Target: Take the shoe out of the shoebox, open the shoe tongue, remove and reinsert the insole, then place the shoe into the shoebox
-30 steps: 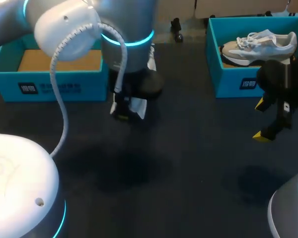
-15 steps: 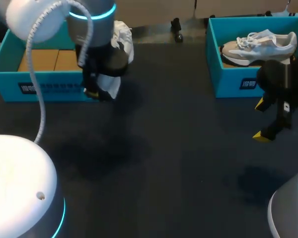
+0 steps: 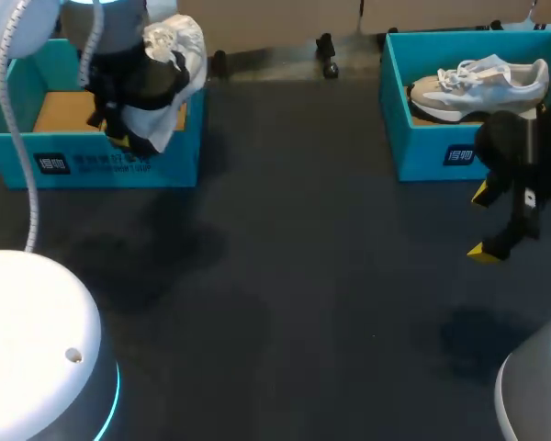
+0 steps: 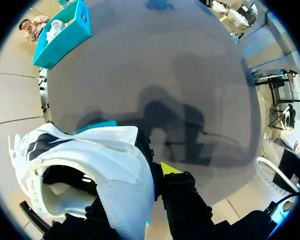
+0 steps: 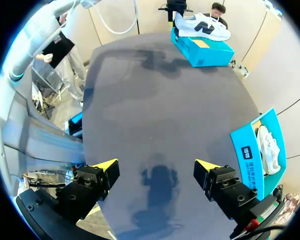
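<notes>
Head view: your white shoe (image 3: 170, 64) hangs tilted in the air over the right end of the left shoebox (image 3: 92, 163).
Left end effector (image 3: 121, 136): clenched on the white shoe. The left wrist view shows the shoe's opening close against the fingers, with one yellow tip (image 4: 170, 167) beside it and the other hidden behind the upper.
Left shoebox: open, with its brown floor showing bare under the shoe. It sits at the far left of the tabletop (image 3: 303, 276).
Right end effector (image 3: 489, 222): released and holding nothing. It hovers over the tabletop just in front of the right shoebox (image 3: 441, 156), where a second shoe (image 3: 482, 81) lies.
Step in hand: probably the last one, setting the shoe into the box, though a lift-out would look the same from here.
Next move: if you are placing, bring the shoe further over the box's middle and turn it level. Lower it until the sole rests on the floor, clear of the right wall, and only then let go.
</notes>
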Motion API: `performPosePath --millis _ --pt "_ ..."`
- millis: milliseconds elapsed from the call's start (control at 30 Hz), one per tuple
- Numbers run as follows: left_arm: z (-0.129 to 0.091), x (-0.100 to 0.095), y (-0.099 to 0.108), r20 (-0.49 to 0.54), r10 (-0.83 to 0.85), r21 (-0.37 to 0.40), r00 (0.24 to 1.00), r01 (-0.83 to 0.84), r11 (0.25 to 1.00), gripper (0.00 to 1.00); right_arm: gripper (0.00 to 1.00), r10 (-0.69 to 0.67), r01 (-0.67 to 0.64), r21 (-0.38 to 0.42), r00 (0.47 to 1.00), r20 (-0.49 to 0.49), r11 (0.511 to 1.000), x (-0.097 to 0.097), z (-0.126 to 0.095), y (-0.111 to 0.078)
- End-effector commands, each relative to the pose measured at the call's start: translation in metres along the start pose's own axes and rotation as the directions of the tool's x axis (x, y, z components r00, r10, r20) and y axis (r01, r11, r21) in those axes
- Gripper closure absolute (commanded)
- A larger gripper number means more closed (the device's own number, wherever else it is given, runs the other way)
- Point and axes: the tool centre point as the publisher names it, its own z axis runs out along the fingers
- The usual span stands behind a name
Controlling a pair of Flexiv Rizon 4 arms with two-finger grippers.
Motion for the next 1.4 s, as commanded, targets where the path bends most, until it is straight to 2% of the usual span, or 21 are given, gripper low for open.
performPosePath --millis 33,767,1167,1333,1400 --pt "0.003 -0.004 0.031 0.002 0.011 0.039 1.0 -0.011 0.999 1.0 0.0 0.001 -0.001 0.005 1.0 -0.003 1.0 -0.002 0.002 0.002" --pt "0.031 -0.026 0.169 0.009 -0.054 -0.004 0.999 0.054 0.999 1.0 0.0 0.001 -0.001 0.005 1.0 -0.003 1.0 -0.002 0.002 0.002" --pt "0.046 -0.03 0.227 0.006 -0.132 -0.019 0.991 0.132 0.991 1.0 0.0 0.001 -0.001 0.005 1.0 -0.003 1.0 -0.002 0.002 0.002" --pt "0.055 -0.04 0.246 -0.035 -0.069 -0.025 0.997 0.068 0.997 1.0 0.0 0.001 -0.001 0.005 1.0 -0.003 1.0 -0.002 0.002 0.002" --pt "0.056 -0.043 0.25 -0.046 0.035 -0.015 0.998 -0.036 0.999 1.0 0.0 0.001 -0.001 0.005 1.0 -0.003 1.0 -0.002 0.002 0.002"
